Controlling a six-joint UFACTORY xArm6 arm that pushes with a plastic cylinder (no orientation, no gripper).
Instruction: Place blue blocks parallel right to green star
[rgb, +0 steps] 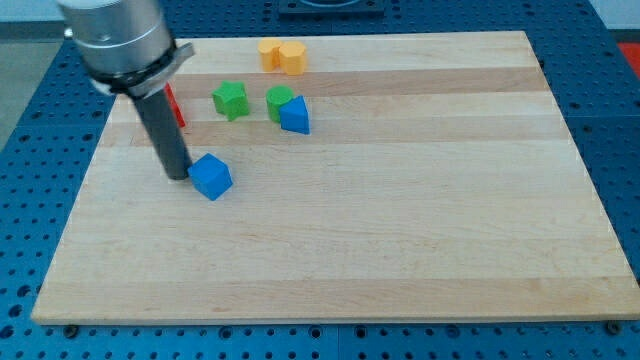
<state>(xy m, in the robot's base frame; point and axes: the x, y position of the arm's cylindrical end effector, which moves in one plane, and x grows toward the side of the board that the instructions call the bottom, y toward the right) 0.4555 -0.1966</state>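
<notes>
Pale wooden board (400, 200) lies on a blue perforated table (30, 200) and fills most of the view. A dark rod hangs from a grey arm at the view's upper left, and my tip (177, 176) rests on the wood. It has no fingers, so it grips nothing and can only push.

Just to the view's right of my tip, touching or nearly touching it, sits a blue cube-like block (211, 177). That is the relation the next push depends on: the block lies to the right of the tip, so a push toward the view's right would carry it along.

Higher up the board is a green star-shaped block (231, 100). To its right sits a second green block (279, 101), its shape unclear, with a second blue block (295, 117), roughly triangular, pressed against its lower right side.

A red block (175, 104) is mostly hidden behind the rod. Two orange-yellow blocks (282, 55) sit together at the top edge.

Judging from this, neither blue block is yet lined up to the right of the star.
</notes>
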